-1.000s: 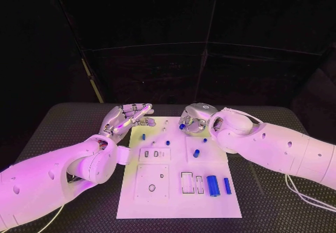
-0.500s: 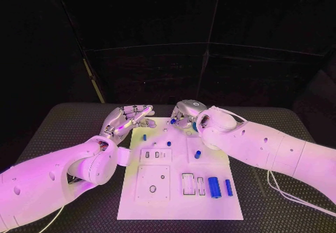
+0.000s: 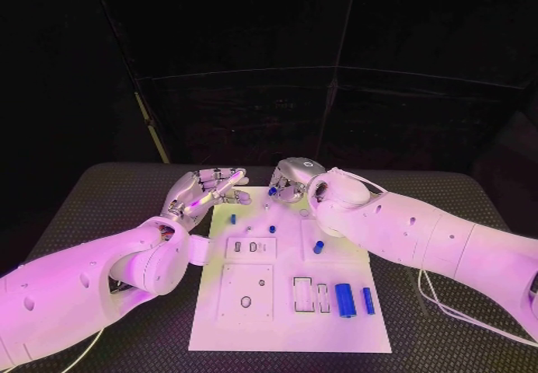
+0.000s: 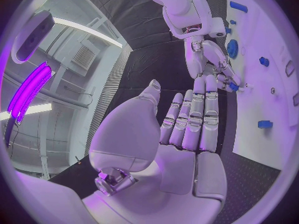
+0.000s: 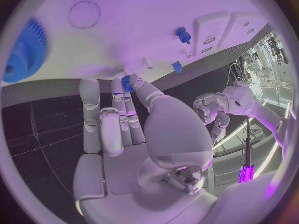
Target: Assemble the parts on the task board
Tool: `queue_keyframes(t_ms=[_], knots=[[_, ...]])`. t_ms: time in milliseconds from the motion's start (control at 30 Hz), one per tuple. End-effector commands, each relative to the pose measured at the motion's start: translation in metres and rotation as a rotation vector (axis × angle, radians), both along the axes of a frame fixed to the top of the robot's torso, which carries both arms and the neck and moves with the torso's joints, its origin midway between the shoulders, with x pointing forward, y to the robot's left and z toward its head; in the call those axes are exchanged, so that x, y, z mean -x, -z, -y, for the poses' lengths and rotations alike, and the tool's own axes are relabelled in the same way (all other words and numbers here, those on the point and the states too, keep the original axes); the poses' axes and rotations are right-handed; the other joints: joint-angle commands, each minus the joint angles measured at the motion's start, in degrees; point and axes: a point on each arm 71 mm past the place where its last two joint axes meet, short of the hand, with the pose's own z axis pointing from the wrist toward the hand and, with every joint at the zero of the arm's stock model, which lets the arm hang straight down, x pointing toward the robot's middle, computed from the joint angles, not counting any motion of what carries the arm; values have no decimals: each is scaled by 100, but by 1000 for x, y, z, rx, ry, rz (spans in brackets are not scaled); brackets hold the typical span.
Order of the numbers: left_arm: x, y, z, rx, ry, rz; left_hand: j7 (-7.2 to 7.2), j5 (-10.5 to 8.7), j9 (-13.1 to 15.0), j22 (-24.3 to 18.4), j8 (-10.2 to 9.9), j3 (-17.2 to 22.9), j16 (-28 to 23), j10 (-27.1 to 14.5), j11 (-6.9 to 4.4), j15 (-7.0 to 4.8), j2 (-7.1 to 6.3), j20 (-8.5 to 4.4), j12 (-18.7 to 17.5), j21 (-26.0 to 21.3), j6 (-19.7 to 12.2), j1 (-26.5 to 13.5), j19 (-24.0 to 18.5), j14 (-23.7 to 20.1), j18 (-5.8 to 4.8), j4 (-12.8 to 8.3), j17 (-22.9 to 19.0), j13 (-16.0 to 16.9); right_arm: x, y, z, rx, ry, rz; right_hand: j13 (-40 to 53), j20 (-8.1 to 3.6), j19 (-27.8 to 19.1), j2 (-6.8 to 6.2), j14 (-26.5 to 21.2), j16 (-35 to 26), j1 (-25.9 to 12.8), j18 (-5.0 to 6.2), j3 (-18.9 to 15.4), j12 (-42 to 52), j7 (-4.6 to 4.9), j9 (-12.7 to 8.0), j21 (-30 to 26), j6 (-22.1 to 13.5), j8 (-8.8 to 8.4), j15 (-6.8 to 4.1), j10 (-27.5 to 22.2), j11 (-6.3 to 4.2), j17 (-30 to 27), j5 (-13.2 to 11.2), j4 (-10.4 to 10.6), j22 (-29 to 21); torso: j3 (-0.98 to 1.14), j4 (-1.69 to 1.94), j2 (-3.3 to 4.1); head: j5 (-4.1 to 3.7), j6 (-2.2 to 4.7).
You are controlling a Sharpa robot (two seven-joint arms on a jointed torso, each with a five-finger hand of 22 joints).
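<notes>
Over the task board's [image 3: 286, 326] far edge, right hand [image 3: 289, 182] pinching small blue part [image 5: 126, 81], left hand [image 3: 202, 193] spread

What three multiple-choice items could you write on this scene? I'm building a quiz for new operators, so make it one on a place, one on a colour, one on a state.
1. Where do the two long blue cylinders lie?
A. On the black table, off the board
B. On the task board, near its near right corner
C. On the board's far left corner

2. What colour is the toothed gear?
A. Blue
B. Red
C. Green

3. What is the right hand doing?
A. Lying flat on the table
B. Gripping a long cylinder
C. Pinching a small blue part

Answers:
1 B: the two long blue cylinders lie side by side on the task board towards that corner.
2 A: the toothed gear is blue.
3 C: the right hand has a small blue part at its fingertips.
</notes>
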Motion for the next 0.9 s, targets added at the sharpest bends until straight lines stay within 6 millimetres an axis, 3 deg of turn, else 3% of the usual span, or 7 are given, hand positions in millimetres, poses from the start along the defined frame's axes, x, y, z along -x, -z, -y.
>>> queue_keyframes(t_ms=[33, 500, 600, 700, 733, 800, 900], knots=[[0, -2, 1, 3, 15, 9, 163, 23, -8, -6, -15, -38, -25, 37, 18, 6, 30, 1, -29, -13, 33, 8, 34, 23, 16, -1, 6, -10, -1, -1, -2, 5, -8, -1, 1, -10, -16, 24, 322, 19, 9, -115, 10, -35, -34, 6, 18, 57, 32, -23, 19, 28, 1, 3, 23, -8, -4, -4, 6, 3, 4], [0, -3, 2, 4, 17, 9, 163, 23, -11, -10, -23, -39, -34, 41, 18, 7, 38, 2, -39, -17, 36, 21, 37, 25, 16, -12, 12, -9, -6, 4, -7, 37, 2, -39, 0, -3, -36, -14, 320, 21, -12, -112, 38, -51, -23, 2, 14, 44, 12, -14, 9, 38, -7, -19, 73, -28, -4, -4, 9, 6, -42], [0, -3, 2, 4, 17, 9, 163, 23, -11, -10, -23, -39, -34, 41, 18, 7, 38, 2, -39, -17, 36, 21, 37, 25, 16, -12, 12, -9, -7, 4, -6, 37, 6, -37, -12, 10, -80, -87, 310, 8, -34, -103, 61, -91, 11, -12, -14, -25, -38, 8, -61, 64, -42, -33, 116, -86, -4, -2, 13, 4, -49], [0, -3, 2, 3, 17, 9, 163, 23, -11, -10, -23, -39, -34, 41, 18, 7, 38, 2, -39, -17, 36, 21, 37, 25, 16, -12, 12, -9, -8, 3, -6, 23, 7, -22, -96, 102, -230, -347, 281, -30, -152, -84, 31, -127, 169, -53, -138, -567, -129, 154, -650, 235, -121, -33, 221, -307, -5, -7, 11, 7, -49], [0, -3, 1, 3, 17, 9, 163, 23, -11, -10, -23, -39, -34, 41, 18, 7, 38, 2, -39, -17, 36, 21, 37, 25, 16, -12, 12, -9, -8, 2, -6, 15, 5, -14, -96, 139, -308, -454, 256, -74, -167, -56, -32, -121, 197, -51, -209, -908, -126, 201, -894, 278, -207, -30, 255, -425, -5, -7, 10, 5, -50], [0, -3, 1, 3, 17, 9, 163, 23, -11, -10, -23, -39, -34, 41, 18, 7, 38, 2, -39, -17, 36, 21, 37, 25, 16, -12, 12, -9, -7, 0, -6, -2, 1, 5, -90, 204, -497, -608, 198, -184, -109, -2, -213, -101, 119, -43, -391, -1411, -124, 222, -1343, 321, -416, -30, 325, -716, -6, -7, 9, 4, -50], [-1, -3, 1, 3, 16, 9, 163, 23, -11, -10, -23, -39, -34, 41, 18, 7, 38, 2, -39, -17, 36, 21, 37, 25, 16, -12, 12, -9, -5, -4, -4, -30, -10, 35, -66, 252, -606, -685, 171, -245, 79, 38, -502, 0, 80, -26, -507, -1650, -112, 262, -1639, 374, -534, -5, 487, -894, 2, -3, 9, 2, -40]])
